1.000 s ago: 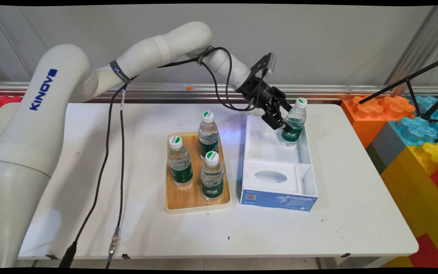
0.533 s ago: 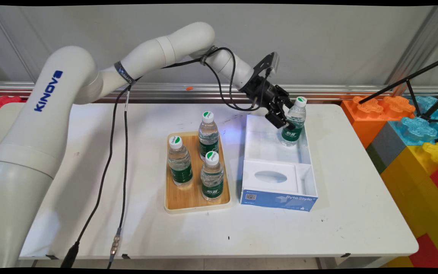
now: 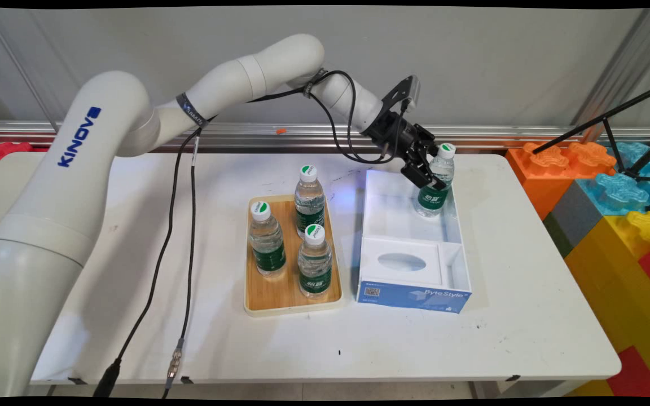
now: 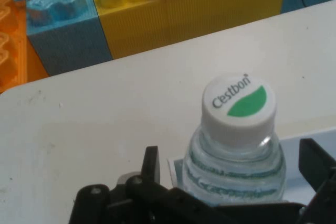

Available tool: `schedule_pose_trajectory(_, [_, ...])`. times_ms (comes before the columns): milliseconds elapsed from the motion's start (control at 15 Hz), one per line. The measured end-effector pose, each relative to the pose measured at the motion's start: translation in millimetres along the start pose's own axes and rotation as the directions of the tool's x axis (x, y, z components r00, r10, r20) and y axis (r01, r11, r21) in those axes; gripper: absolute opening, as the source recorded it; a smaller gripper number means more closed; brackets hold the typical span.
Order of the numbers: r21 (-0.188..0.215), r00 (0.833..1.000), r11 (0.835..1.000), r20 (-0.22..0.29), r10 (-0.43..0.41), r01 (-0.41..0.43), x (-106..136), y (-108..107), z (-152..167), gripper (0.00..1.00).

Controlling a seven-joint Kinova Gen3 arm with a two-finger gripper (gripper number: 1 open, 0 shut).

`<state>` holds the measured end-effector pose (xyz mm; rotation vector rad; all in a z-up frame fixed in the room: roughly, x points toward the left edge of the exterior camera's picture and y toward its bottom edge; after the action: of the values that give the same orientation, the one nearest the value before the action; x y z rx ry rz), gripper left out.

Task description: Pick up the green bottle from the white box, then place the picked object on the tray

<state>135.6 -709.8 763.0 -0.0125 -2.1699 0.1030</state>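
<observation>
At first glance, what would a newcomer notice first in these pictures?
The black gripper stands at a water bottle upright in the far end of a white and blue box, its fingers either side of the bottle. Left of the box, three more bottles stand on a wooden tray.

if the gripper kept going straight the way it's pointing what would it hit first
The water bottle standing in the white box: it already sits between the gripper fingers, so its body would likely meet the palm.
</observation>
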Motion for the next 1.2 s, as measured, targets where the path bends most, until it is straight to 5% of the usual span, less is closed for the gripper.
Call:
schedule_pose_trajectory(400, [0.010, 1.000, 1.000, -0.006, 0.005, -0.005, 1, -1, 4, 1.00])
schedule_pose_trajectory(467, [0.010, 1.000, 1.000, -0.006, 0.009, -0.009, 2, 0, 4, 0.00])
schedule_pose_trajectory(1200, [0.035, 1.000, 0.999, -0.020, 0.013, -0.012, 24, 7, -24, 0.00])
